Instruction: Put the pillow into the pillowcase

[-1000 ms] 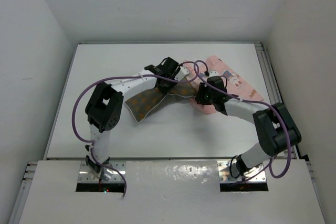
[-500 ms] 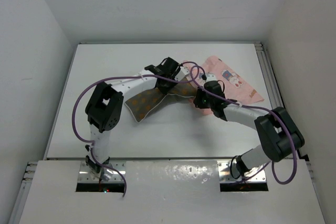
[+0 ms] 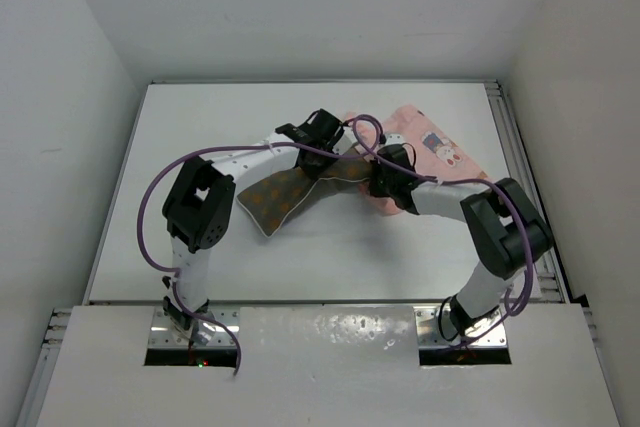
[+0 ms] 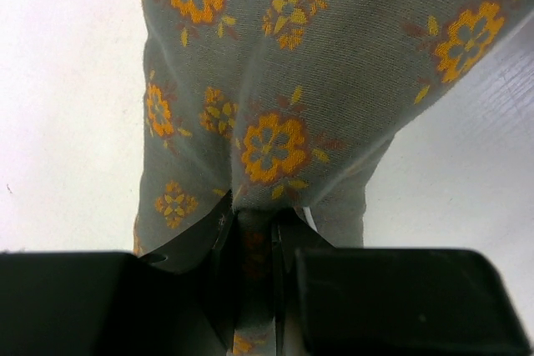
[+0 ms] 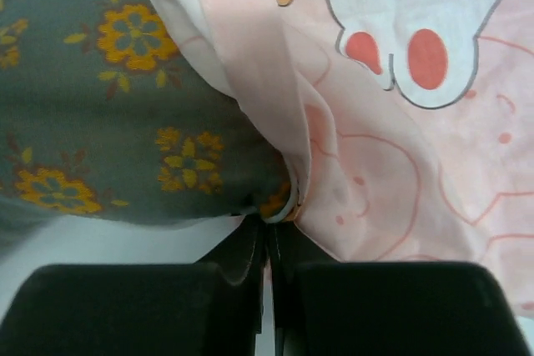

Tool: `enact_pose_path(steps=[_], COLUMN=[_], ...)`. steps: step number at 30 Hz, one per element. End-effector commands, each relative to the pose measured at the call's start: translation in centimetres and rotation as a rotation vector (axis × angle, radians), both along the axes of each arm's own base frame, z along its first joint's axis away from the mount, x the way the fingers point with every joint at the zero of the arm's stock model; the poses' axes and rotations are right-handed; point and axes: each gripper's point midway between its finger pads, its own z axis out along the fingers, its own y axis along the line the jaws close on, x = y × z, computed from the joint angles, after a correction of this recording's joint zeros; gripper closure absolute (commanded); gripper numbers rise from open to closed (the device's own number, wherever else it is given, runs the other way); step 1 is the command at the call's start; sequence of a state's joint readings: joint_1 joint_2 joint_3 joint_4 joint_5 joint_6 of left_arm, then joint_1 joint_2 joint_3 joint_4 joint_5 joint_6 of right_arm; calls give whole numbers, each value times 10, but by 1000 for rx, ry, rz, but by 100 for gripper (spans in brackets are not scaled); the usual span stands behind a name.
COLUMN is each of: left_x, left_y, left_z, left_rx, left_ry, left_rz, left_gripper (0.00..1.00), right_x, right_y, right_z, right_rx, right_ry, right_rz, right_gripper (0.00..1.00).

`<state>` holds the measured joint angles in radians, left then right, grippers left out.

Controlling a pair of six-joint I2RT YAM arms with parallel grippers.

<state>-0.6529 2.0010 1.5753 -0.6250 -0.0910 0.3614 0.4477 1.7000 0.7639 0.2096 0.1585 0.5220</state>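
- The pillow (image 3: 283, 193) is soft woven cloth, olive-brown with orange flowers. It lies long and bent on the white worktop (image 3: 200, 127).
- The pillowcase (image 3: 450, 152) is thin pink cloth with white rabbits.
- The left jaws are pinched tight on a fold of the pillow.
- The right jaws are pinched tight on the pillowcase edge, which lies over the pillow's end.
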Motion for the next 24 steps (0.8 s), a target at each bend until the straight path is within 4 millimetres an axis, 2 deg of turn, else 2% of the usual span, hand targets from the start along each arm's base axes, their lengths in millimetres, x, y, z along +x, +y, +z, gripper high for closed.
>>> enact_pose_path(steps=[1,4,5,6,8,10,13,17,24], left_x=[3,2,3,3,5,6,6,6,12], left_y=[-9,-5,-4,-4,-3,-4,-6,-9,-31], left_z=[23,20,19,19,17,16,14,12,23], left_rx=[-35,-19,-10,-8,-4,-10,-13,-24,-120], left_ry=[-56,-54,-56,-59,-63,-65,-62,-61,-52], left_rz=[-16,-15,-14,-15,-5,2,4,11,11], left_gripper=[100,100,100,100,100,100,100,100,100], right_x=[24,22,22,18,17,14,8,-10,-49], right_y=[-11,-35,-39,-43,-44,-41,-28,2,44], right_z=[23,31,42,43,60,68,82,94,78], right_rx=[-7,-44,-43,-59,-79,-98,-83,-56,64], right_ry=[-93,-108,-134,-137,-187,-213,-249,-278,-207], right_rz=[-82,-149,-157,-152,-117,-82,-27,124,326], right_gripper=[100,100,100,100,100,100,100,100,100])
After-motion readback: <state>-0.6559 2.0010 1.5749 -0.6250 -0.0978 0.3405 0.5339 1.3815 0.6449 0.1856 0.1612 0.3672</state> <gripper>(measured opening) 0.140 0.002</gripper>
